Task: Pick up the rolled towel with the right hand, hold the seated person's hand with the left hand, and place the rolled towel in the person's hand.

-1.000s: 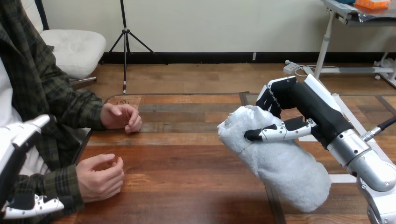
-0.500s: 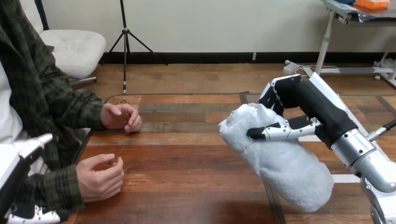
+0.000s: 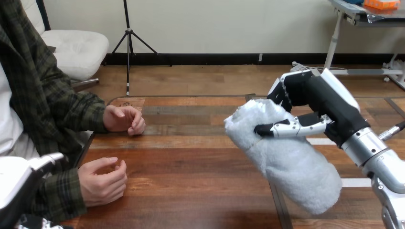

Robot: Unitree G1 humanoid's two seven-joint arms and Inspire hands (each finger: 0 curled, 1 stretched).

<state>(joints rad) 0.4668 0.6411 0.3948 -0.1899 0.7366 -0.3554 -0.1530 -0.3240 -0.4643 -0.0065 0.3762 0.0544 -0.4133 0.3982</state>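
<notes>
White rolled towel (image 3: 286, 160) held tilted, aloft

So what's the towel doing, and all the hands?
Right hand: shut on towel.
Towel: rolled, tilted, held up.
Left hand: low, apart from the person's hands.
Person's far hand: loosely curled, empty, on table.
Person's near hand: loosely curled, empty, on table.

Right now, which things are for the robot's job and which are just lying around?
For the job:
fluffy white rolled towel
right hand, curled round the towel
left hand
person's nearer hand
person's farther hand

Just there:
brown wooden table
white strip on the table
</notes>
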